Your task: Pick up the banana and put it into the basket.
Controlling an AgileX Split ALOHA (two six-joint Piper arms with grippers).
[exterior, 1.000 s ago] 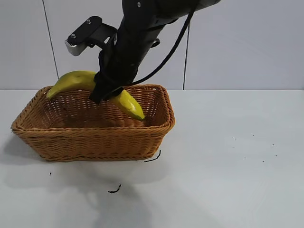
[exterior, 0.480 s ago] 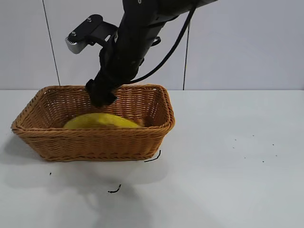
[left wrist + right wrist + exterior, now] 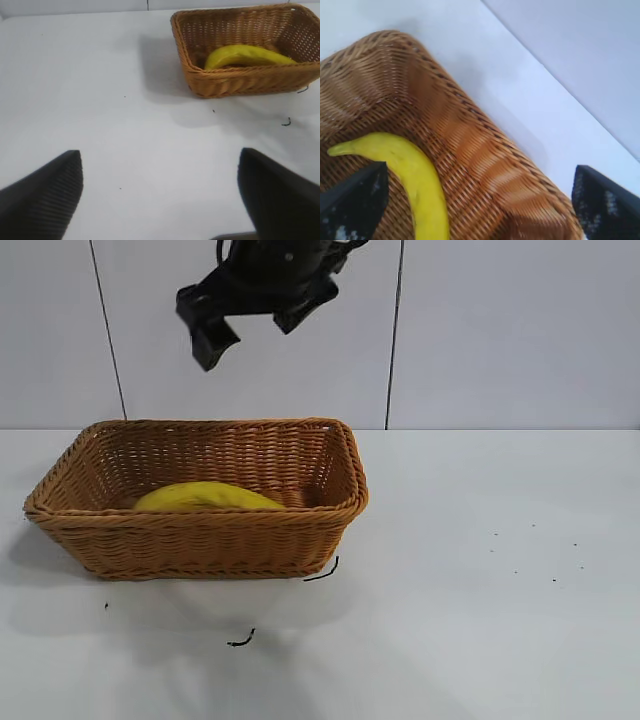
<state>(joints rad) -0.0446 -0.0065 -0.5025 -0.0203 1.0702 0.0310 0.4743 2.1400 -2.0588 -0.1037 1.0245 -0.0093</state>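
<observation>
The yellow banana (image 3: 205,496) lies flat inside the light-brown wicker basket (image 3: 200,535) at the left of the table. My right gripper (image 3: 250,328) hangs open and empty well above the basket. In the right wrist view its open jaws (image 3: 479,170) frame the banana (image 3: 420,180) and the basket's woven wall (image 3: 490,160) below. My left gripper (image 3: 160,154) is open and empty over bare table, far from the basket (image 3: 240,82); the banana (image 3: 245,54) shows inside it. The left gripper is out of the exterior view.
Two small dark scraps lie on the white table in front of the basket, one (image 3: 240,640) and another (image 3: 322,572) by its front corner. A grey wall stands behind the table. Tiny specks dot the table at the right.
The right gripper let go of the banana, which dropped into the basket. The gripper then rose well above the basket, open and empty.
</observation>
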